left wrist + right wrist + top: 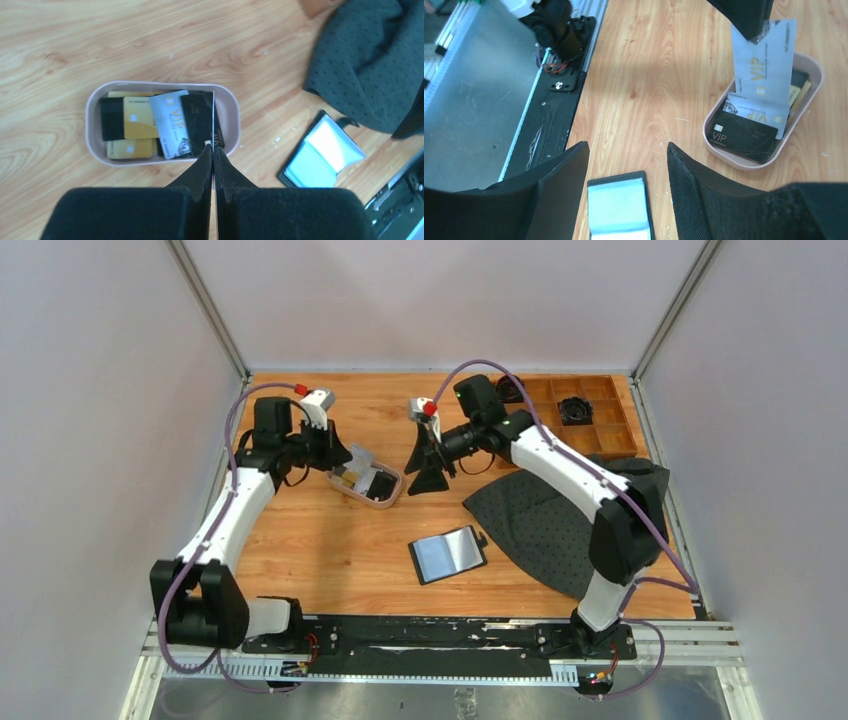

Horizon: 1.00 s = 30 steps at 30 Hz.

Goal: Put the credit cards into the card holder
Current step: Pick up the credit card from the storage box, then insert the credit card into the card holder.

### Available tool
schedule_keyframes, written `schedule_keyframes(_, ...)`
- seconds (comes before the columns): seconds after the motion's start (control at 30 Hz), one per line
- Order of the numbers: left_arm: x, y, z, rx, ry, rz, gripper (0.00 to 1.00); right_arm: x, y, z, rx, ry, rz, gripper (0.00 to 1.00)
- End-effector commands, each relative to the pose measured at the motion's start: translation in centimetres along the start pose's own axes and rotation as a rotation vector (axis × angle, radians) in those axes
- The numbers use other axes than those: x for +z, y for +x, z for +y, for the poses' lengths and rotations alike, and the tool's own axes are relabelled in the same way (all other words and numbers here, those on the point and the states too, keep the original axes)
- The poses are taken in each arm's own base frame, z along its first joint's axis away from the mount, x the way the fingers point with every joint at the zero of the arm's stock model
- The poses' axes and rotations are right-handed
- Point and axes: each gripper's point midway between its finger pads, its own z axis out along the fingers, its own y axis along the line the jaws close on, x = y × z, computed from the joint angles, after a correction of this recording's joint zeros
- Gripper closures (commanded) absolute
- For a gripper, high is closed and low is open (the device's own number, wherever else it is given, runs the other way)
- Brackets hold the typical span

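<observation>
- Left gripper [213, 149]: we see its fingers pressed together on a silver card [764, 65], pinching it by the top edge.
- The silver card stands upright over the tray [230, 112], printed "VIP" in gold. From the left wrist it shows only as a thin line, edge-on. As for its lower edge, we cannot tell whether it touches the cards below.
- The rest of the credit cards [140, 117] lie in the tray in an overlapping heap: two gold, a white one with "VIP" lettering, and black ones at either end.
- The tray is oval with a pale pink rim and sits on the wooden table [330, 550], towards the left arm's side.
- Card holder [447, 554]: it lies open and flat on the table, pale inner faces up, nearer the arm bases than the tray and apart from it. Its tab points towards the cloth.
- Right gripper [628, 146]: fingers partly open, holding nothing. It hangs above the table between the tray and the cloth, and its camera looks down on the card holder.
- Dark dotted cloth [545, 525]: it is spread on the right side of the table, just beside the card holder.
- Wooden compartment box [610, 440]: it stands at the far right corner, with dark items in some cells.
</observation>
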Motion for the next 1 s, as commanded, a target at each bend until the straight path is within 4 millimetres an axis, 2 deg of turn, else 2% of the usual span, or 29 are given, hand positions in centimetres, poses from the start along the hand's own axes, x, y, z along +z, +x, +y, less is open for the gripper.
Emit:
schedule_keyframes(0.0, -2.0, -0.4, -5.3, 0.199, 0.184, -0.108, 1.0, -3.8, -0.5, 5.8, -0.254, -0.08, -0.001, 0.36)
schedule_keyframes(0.07, -2.5, 0.3, -9.2, 0.322, 0.277, -0.144, 1.0, -5.2, 0.7, 8.2, -0.297, -0.098, 0.024, 0.34)
schedule_keyframes(0.13, -3.0, 1.5, -12.9, 0.467, 0.361, -0.185, 1.0, -6.3, 1.9, 9.5, -0.357, -0.077, 0.066, 0.33)
schedule_keyframes(0.2, -3.5, 2.8, -15.6, 0.61, 0.404, -0.25, 1.0, -7.3, 3.5, 10.6, -0.393, -0.049, 0.115, 0.31)
schedule_keyframes(0.27, -4.0, 3.3, -17.2, 0.68, 0.417, -0.323, 1.0, -8.1, 4.7, 11.3, -0.422, -0.02, 0.146, 0.3)
schedule_keyframes(0.4, -4.4, 3.9, -19.0, 0.677, 0.468, -0.347, 1.0, -9.1, 5.7, 11.9, -0.434, 0.017, 0.138, 0.28)
schedule_keyframes(0.6, -3.8, 6.6, -22.0, 0.672, 0.543, -0.284, 1.0, -9.1, 7.2, 12.9, -0.398, 0.015, 0.047, 0.26)
schedule_keyframes(0.77, -2.8, 8.3, -22.6, 0.678, 0.539, -0.237, 1.0, -8.9, 8.5, 13.3, -0.397, 0.008, 0.051, 0.25)
schedule_keyframes(0.97, -2.7, 9.0, -23.3, 0.674, 0.55, -0.221, 1.0, -9.0, 8.7, 12.9, -0.379, 0.018, 0.063, 0.25)
